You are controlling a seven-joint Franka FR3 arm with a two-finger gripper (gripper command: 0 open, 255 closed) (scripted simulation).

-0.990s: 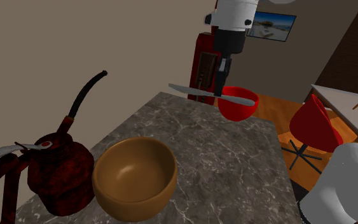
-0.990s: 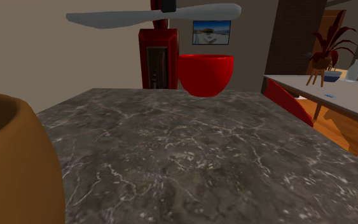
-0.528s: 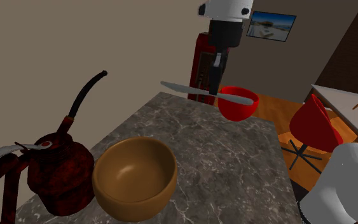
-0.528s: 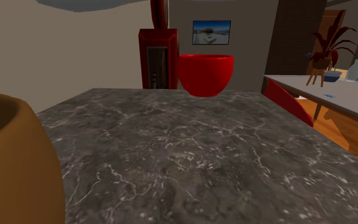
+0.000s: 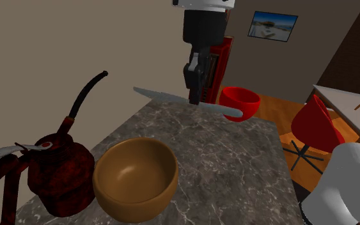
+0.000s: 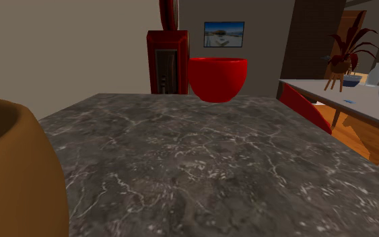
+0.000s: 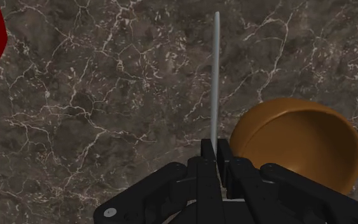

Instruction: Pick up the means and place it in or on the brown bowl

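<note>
Knife [image 5: 162,96] clamped between gripper [image 5: 194,100] fingers, held upper centre above table [image 5: 236,166], brown bowl [image 5: 135,172] at lower left seen bare inside, red bowl [image 5: 243,101] beyond, knife seen edge-on in wrist view.

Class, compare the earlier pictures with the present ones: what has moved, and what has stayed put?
The gripper, still shut on the grey knife, carried it to the shoulder view's left, away from the red bowl and toward the brown bowl. Nothing was let go. Both bowls and the dark veined counter stayed put.
</note>
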